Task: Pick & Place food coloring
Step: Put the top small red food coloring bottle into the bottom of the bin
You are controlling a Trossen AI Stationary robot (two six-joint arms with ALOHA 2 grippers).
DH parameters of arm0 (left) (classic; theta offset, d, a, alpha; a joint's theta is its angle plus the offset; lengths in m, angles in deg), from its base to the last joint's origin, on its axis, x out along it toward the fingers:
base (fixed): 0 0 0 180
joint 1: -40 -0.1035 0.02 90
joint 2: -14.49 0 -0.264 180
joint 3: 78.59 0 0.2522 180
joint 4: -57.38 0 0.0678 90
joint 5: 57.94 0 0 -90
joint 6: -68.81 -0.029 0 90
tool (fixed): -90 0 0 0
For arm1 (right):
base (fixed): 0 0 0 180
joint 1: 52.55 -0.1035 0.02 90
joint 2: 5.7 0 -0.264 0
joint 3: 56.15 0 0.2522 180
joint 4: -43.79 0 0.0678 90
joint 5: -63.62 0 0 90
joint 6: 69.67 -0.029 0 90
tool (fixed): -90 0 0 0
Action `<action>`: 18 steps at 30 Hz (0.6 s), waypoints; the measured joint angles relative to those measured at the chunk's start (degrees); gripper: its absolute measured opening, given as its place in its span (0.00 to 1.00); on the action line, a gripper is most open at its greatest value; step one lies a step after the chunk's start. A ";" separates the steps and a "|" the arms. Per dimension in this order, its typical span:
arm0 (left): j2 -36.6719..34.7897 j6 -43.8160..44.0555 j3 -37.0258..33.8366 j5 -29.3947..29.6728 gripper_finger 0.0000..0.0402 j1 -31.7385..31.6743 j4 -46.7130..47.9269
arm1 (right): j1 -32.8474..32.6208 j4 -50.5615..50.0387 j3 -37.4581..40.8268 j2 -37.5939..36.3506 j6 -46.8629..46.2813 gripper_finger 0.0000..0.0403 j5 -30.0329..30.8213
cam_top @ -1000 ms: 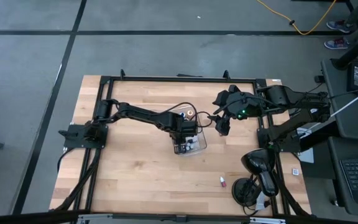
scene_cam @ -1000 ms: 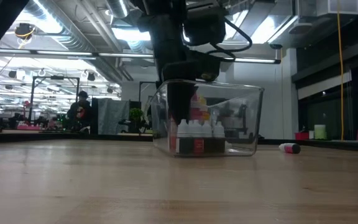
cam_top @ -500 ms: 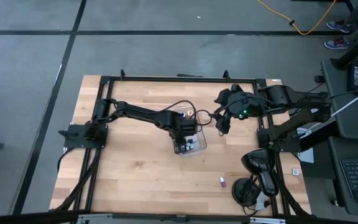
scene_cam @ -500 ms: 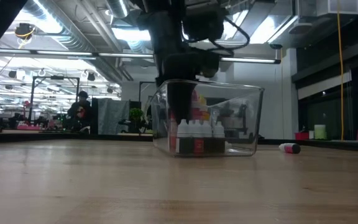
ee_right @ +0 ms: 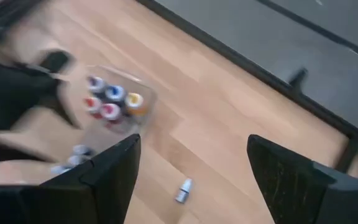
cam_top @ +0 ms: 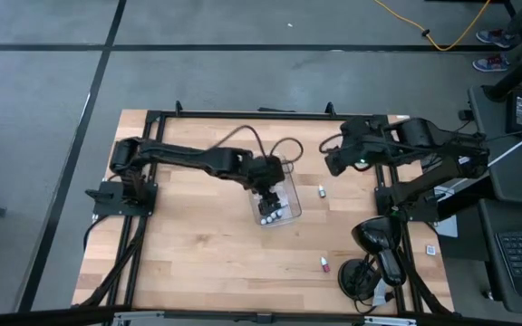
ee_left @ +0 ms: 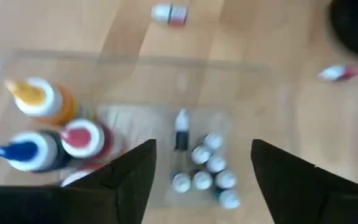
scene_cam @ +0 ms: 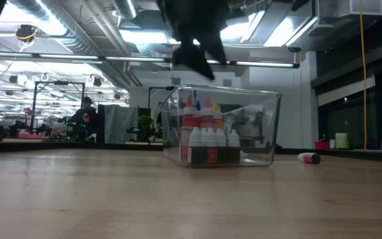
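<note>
High view: my left gripper [cam_top: 268,178] open, empty, over tray [cam_top: 287,215]; low exit risks toppling bottles [scene_cam: 207,137].

In the low view we see only the dark underside of the left gripper [scene_cam: 194,40]; the picture's top edge cuts off the rest, but its fingers can be told apart there. From overhead, the left gripper [cam_top: 265,177] covers the far end of the clear tray [cam_top: 290,210], hiding whatever stands beneath it. The small bottles [cam_top: 271,214] in the tray show only as pale caps, too tiny for us to count or colour. Two stray bottles [cam_top: 322,191] on the table are likewise too small to read. The left wrist view is blurred, but the caps in the cluster stay distinct. The right gripper [cam_top: 333,161] is too dark overhead to show its fingers.
</note>
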 joint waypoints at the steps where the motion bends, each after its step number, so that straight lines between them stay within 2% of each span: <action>1: -1.24 0.06 0.00 -0.60 0.65 -0.02 -0.73 | 0.92 -0.63 0.39 0.11 -1.21 0.73 -0.20; 4: -4.74 0.09 0.01 -2.67 0.70 -0.02 -4.41 | 4.40 -0.69 1.31 0.79 -3.29 0.73 -2.68; 10: -12.05 -0.78 0.00 -2.52 0.75 -0.07 -5.46 | 11.56 -0.20 5.46 3.51 -4.46 0.73 -10.25; 14: -16.90 -2.55 0.00 -2.40 0.74 -0.09 -6.20 | 14.70 1.61 11.94 4.74 -6.01 0.73 -15.31; 18: -21.46 -3.92 0.00 -2.38 0.73 -0.07 -6.28 | 15.13 8.19 20.96 4.78 -9.67 0.73 -19.59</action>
